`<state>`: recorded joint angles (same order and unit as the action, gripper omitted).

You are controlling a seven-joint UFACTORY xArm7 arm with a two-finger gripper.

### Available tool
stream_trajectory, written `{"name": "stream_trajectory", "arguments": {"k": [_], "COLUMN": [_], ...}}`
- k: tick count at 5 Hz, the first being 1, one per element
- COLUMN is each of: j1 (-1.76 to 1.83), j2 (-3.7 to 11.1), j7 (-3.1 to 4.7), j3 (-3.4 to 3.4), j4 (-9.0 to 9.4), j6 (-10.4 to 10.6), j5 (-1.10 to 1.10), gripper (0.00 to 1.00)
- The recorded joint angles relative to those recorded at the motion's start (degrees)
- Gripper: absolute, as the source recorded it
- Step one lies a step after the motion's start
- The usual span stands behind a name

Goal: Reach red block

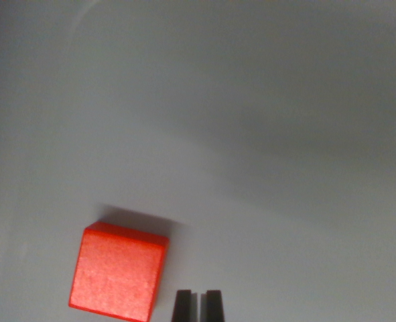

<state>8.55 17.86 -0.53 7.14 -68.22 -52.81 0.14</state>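
Note:
A red block [118, 272] lies flat on a pale grey surface [251, 134] in the lower left of the wrist view. My gripper [198, 305] shows at the bottom edge as two dark fingertips with only a narrow slit between them and nothing held. The block sits just to the wrist view's left of the fingertips, a small gap apart from them. The block's top face is fully visible.
The grey surface fills the rest of the view, with soft shadows across its upper right.

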Motion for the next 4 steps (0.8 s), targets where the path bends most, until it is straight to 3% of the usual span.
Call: {"name": "stream_trajectory", "arguments": {"k": [1, 2, 3, 4], "j1": [0.00, 0.50, 0.50, 0.96], "j2": [0.00, 0.96, 0.96, 1.84], "j7": [0.00, 0.04, 0.04, 0.08], "j3": [0.00, 0.41, 0.41, 0.79], "j4": [0.00, 1.26, 1.26, 2.42], "j6": [0.0, 2.2, 2.2, 4.2], "j5": [0.00, 0.03, 0.03, 0.06], "gripper": [0.00, 0.00, 0.00, 0.00]}}
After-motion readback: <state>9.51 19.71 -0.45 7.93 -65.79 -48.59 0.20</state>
